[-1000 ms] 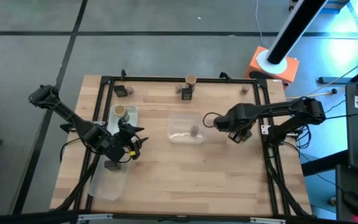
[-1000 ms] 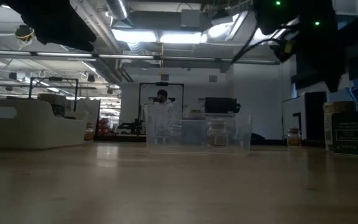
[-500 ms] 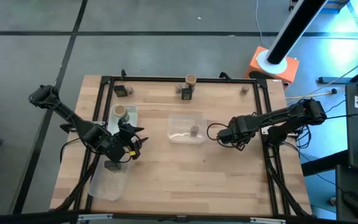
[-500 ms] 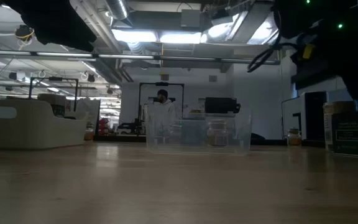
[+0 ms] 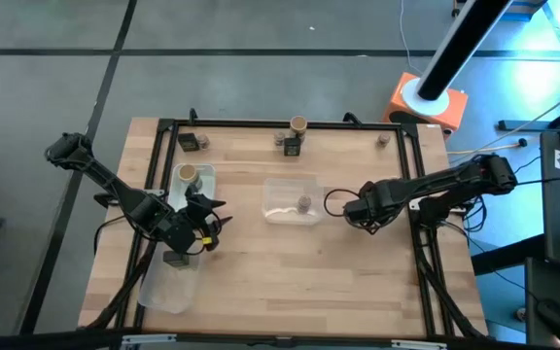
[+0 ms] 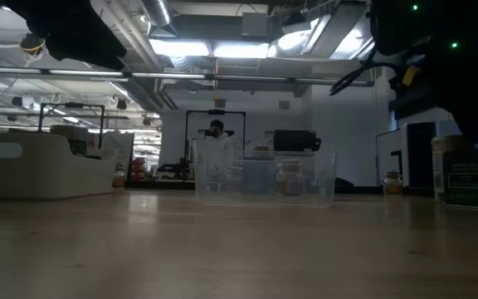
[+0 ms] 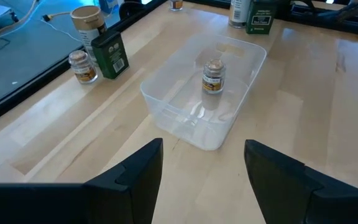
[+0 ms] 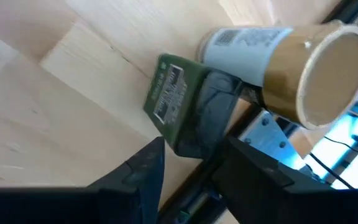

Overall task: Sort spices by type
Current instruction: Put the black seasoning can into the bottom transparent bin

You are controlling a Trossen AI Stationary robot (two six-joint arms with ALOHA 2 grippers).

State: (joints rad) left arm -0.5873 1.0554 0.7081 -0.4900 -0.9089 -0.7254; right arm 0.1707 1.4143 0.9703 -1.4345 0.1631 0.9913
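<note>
Right claw (image 8: 188, 165) spread, empty, near green packet (image 8: 169, 99); left claw (image 7: 202, 163) spread.

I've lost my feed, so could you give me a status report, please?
Left pincer open, empty. Right pincer open beside clear plastic tray. Small squat brown jar inside. No obstruction seen.

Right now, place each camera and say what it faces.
High view: overhead, straight down on wooden table; both arms, left gripper, right gripper.
Low view: table-top height, facing the room; dark arms overhead.
Left wrist view: on left arm, faces clear plastic rectangular tray holding small round jar; own open fingers.
Right wrist view: on right arm, faces green rectangular packet, tan-topped cylindrical jar; own fingers.
Shared: high and left wrist views show that tray.
</note>
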